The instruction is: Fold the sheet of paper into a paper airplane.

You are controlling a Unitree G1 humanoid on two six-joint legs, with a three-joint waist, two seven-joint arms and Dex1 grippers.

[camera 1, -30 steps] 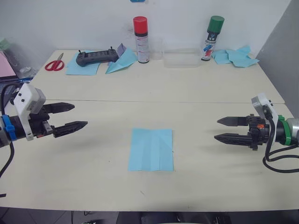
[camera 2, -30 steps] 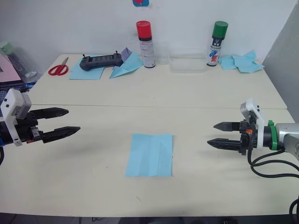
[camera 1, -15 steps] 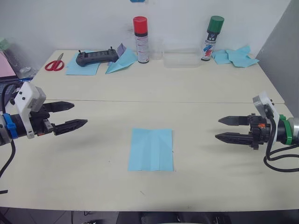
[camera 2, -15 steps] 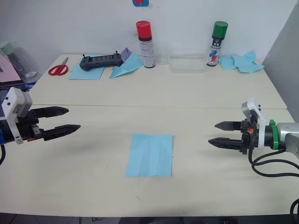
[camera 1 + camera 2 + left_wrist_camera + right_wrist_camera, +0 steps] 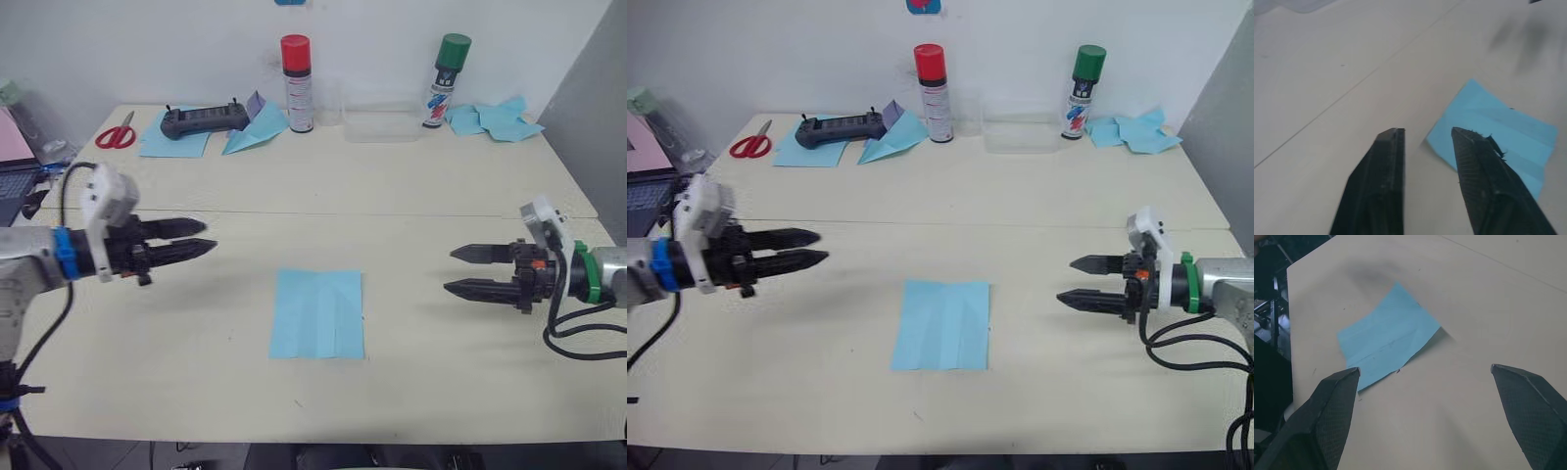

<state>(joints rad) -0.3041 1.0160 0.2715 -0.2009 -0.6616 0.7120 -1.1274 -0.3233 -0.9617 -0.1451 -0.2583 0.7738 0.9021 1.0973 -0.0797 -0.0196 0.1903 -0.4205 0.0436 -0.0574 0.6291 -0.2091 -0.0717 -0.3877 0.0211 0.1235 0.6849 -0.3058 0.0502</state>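
Currently both grippers hover over the table (image 5: 411, 186), fingers apart and empty: the left gripper (image 5: 204, 245) toward the left edge, the right gripper (image 5: 455, 271) toward the right edge. Between them the paper (image 5: 317, 313) lies flat, creased, nearer the front edge.

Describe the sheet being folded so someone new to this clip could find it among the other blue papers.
On the table, look at the near half, midway between the left gripper and right gripper. The sheet of paper lies flat there alone, a light-blue rectangle with straight crease lines. The other blue papers all sit along the far edge by the wall.
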